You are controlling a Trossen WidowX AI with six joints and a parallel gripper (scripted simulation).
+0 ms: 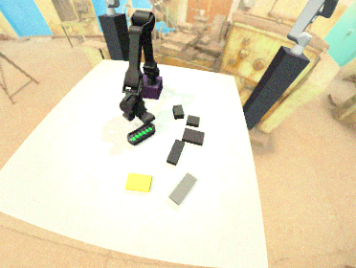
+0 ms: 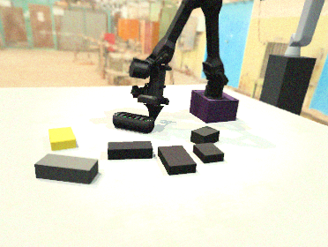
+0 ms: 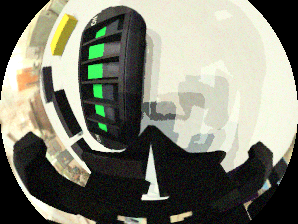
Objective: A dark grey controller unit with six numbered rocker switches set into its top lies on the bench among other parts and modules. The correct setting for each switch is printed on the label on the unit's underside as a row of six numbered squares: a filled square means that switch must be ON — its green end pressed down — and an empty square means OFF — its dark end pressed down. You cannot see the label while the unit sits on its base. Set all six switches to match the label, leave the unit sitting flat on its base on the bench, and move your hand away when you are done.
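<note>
The dark grey controller unit rests on the bench with its row of six switches facing up. Green shows at all six switches; in the wrist view the second and third green patches from the top look larger than the others. Exact rocker tilts are hard to tell. The label on the underside is hidden. My gripper is shut and empty. Its tips are low, close to one end of the unit; whether they touch it cannot be told.
A yellow block and a grey bar lie apart from the unit. Several dark blocks lie nearby, including a long one and a wide one. The arm's purple base stands behind.
</note>
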